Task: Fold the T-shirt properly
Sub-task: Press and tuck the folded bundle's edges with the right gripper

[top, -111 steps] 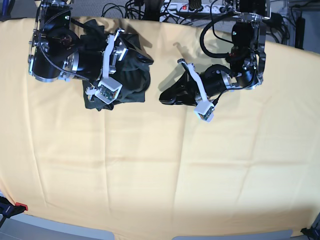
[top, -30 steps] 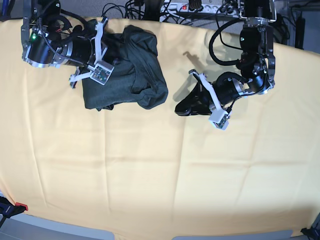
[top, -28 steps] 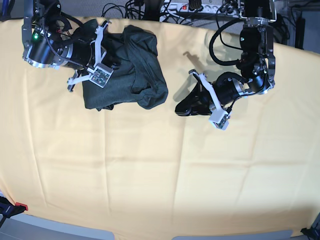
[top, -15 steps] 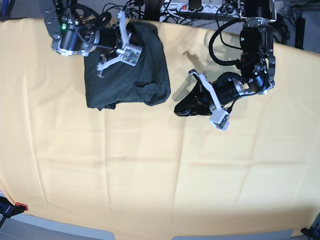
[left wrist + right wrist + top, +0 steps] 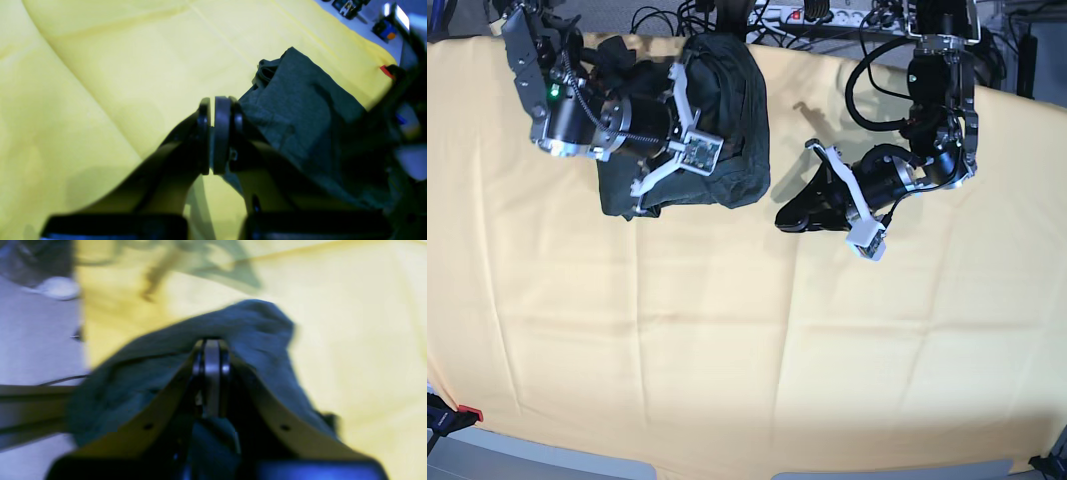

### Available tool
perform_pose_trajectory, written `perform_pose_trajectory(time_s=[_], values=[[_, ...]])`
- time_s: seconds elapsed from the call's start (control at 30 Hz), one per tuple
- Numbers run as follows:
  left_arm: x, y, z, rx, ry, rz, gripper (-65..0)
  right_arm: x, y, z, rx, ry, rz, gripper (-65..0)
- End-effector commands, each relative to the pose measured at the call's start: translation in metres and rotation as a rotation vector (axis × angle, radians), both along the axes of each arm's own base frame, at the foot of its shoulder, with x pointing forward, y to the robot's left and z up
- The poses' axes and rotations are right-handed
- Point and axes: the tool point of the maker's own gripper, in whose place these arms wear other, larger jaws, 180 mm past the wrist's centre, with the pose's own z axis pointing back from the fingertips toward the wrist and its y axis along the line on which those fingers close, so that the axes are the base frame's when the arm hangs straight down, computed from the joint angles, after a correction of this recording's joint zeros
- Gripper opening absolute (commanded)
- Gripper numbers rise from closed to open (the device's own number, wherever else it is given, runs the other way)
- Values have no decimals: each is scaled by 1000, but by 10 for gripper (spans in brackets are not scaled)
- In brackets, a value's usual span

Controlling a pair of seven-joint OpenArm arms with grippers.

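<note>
Hovering over the T-shirt (image 5: pixel 727 120), the right tool (image 5: pixel 211 373) has its jaws pressed fully together; the right wrist view is blurred, dark cloth bulges around and past the tips, so likely a fold is pinched, but I cannot tell for sure. T-shirt sits as a compact dark bundle at the far edge of the worktop (image 5: pixel 727 340), directly under and ahead of the right tool, on the pale yellow tablecloth (image 5: pixel 100 66). Bundle looks already folded down small, so this arm probably sits there to tuck or press the last flap. Left tool (image 5: pixel 211 133) is nearly closed, thin slit between the pads, nothing in it; T-shirt lies just beyond its tips, off to one side, not touching. It likely parks clear so the right arm has room to work.
</note>
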Motion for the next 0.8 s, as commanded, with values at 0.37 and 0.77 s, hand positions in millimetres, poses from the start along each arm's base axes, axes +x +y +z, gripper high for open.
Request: perform_pose_trajectory(time_s=[0.37,0.77], values=[[5,7,15,-1,-51,-9,-607,29,-32,-26,-35,28,-122,-650],[4,7,16,-8,-50,-10,-607,12,0,-38,-18,34,-17,-650]])
